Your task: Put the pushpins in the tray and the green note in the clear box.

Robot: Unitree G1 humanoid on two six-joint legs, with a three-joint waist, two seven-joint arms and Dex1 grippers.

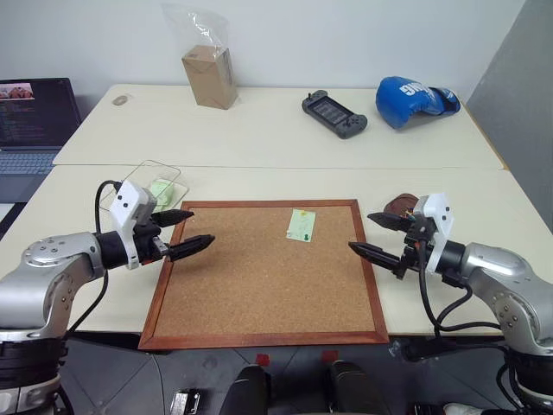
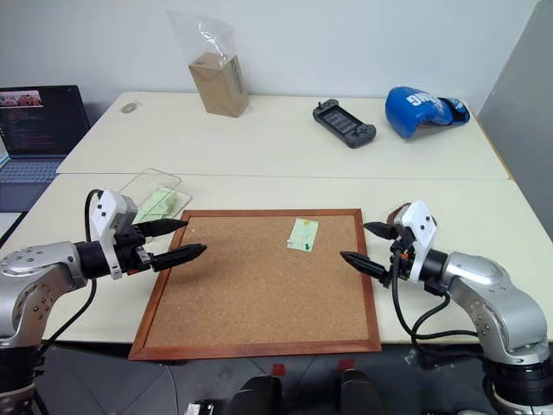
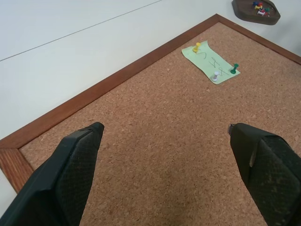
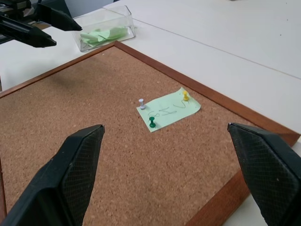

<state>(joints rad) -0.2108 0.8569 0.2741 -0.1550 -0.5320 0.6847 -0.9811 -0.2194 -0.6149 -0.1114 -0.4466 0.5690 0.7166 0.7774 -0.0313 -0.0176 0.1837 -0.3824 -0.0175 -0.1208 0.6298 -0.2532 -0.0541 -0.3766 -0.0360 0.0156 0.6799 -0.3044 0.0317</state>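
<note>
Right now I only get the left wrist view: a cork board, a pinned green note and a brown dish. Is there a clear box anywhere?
Observer: Yes, a clear box sits on the table just off the board's far left corner.
Operator: Is it empty?
Observer: No, pale green papers already lie in it.
Operator: And the other hand?
Observer: The right hand hovers open at the board's right edge, close to the dish.
</note>
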